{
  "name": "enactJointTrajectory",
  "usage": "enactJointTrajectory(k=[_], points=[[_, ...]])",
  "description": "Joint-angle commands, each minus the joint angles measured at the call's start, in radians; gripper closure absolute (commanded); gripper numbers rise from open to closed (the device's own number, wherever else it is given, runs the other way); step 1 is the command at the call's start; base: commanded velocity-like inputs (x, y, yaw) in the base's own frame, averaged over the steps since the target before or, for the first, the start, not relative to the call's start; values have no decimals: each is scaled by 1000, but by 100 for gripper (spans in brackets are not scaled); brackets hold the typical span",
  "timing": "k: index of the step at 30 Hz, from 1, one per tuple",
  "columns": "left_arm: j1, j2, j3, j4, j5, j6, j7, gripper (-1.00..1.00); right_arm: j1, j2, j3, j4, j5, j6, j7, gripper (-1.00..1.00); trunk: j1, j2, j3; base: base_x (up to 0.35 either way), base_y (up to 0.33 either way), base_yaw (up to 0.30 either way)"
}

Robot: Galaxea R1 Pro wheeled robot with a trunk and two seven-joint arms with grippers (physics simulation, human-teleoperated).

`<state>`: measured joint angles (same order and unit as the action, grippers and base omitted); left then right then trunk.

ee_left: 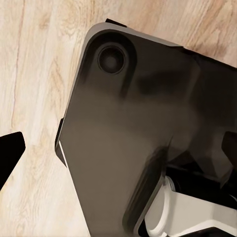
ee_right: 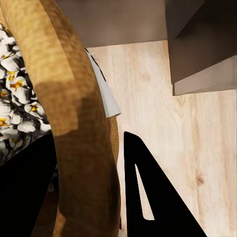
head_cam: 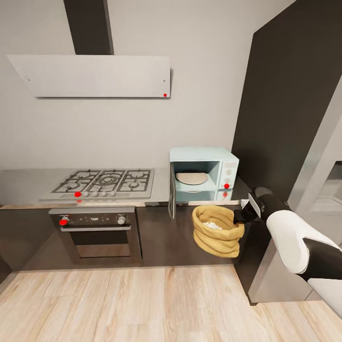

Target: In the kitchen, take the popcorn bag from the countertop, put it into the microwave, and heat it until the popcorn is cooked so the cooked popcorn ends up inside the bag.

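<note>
Fingers (ee_right: 143, 197) of right arm pinch popcorn bag (head_cam: 218, 231) rim.

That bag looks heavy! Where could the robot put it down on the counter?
Bare counter lies between the stove and the microwave, though the open microwave door crowds it. The stretch left of the stove looks free too. Inside the microwave, a plate is there. The right gripper holds the bag in front of the counter.
</note>
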<state>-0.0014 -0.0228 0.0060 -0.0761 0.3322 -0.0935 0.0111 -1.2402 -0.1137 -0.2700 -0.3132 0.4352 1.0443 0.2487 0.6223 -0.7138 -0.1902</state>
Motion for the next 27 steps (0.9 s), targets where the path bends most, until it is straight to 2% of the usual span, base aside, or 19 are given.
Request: enactJointTrajectory(k=[1,9,14,17,21,27], points=[[0,0,0,-1,4,-2,1,-100,-1,-1,-7,-2,10,3,5,100,0,-1,-1,0,0,0],[0,1,1,-1,5,-2,1,-100,0,6,-5,-118,11,3,0,100,0,-1,-1,0,0,0],[0,1,1,-1,5,-2,1,-100,-12,5,-5,-103,8,3,0,100,0,-1,-1,0,0,0],[0,1,1,-1,5,-2,1,-100,-48,4,-5,-89,7,3,0,100,0,-1,-1,0,0,0],[0,1,1,-1,5,-2,1,-100,-135,-1,-5,6,6,3,0,100,0,-1,-1,0,0,0],[0,1,1,-1,5,-2,1,-100,-167,2,-5,17,7,3,0,100,0,-1,-1,0,0,0]])
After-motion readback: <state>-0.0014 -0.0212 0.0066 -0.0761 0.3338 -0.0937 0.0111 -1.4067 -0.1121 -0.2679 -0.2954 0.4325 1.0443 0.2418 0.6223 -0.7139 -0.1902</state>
